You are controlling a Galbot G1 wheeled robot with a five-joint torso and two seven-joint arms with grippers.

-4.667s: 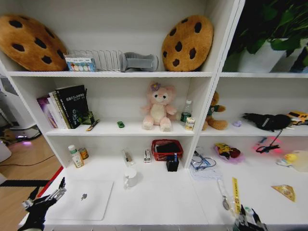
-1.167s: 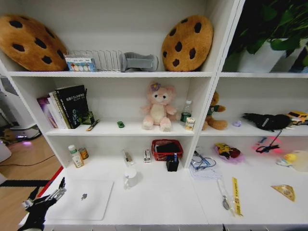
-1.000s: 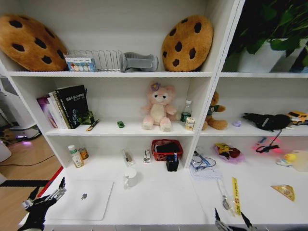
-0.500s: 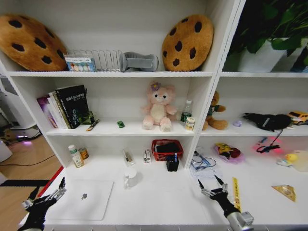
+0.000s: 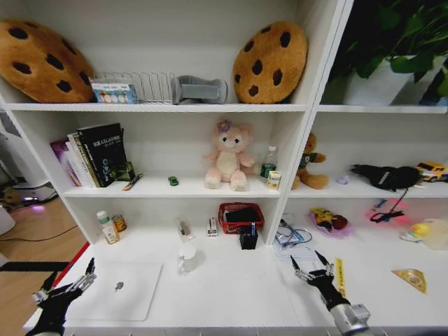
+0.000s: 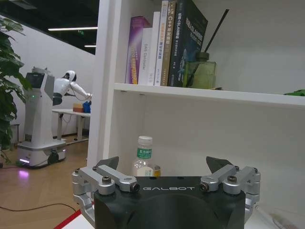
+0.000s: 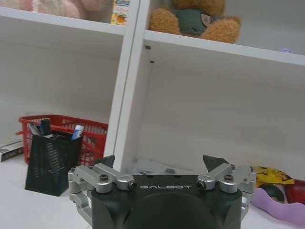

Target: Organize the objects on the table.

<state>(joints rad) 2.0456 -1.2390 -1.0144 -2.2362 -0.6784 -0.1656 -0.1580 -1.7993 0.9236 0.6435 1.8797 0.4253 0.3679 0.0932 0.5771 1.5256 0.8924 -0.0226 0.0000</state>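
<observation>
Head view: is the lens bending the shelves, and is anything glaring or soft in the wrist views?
Head view: wide-angle bowing, the shelf uprights lean outward; a pink glow sits by the black gadget at far right. Left wrist view: the books read sharp, with the left gripper open. Right wrist view: the pen holder is clear, the teddy bear slightly soft, the right gripper open.

The white desk top [image 5: 231,294] has a closed silver laptop [image 5: 119,290] at its left end. Right of the laptop is a white mug [image 5: 186,257], then a black pen holder [image 5: 248,238], then a yellow strip [image 5: 340,276].
</observation>
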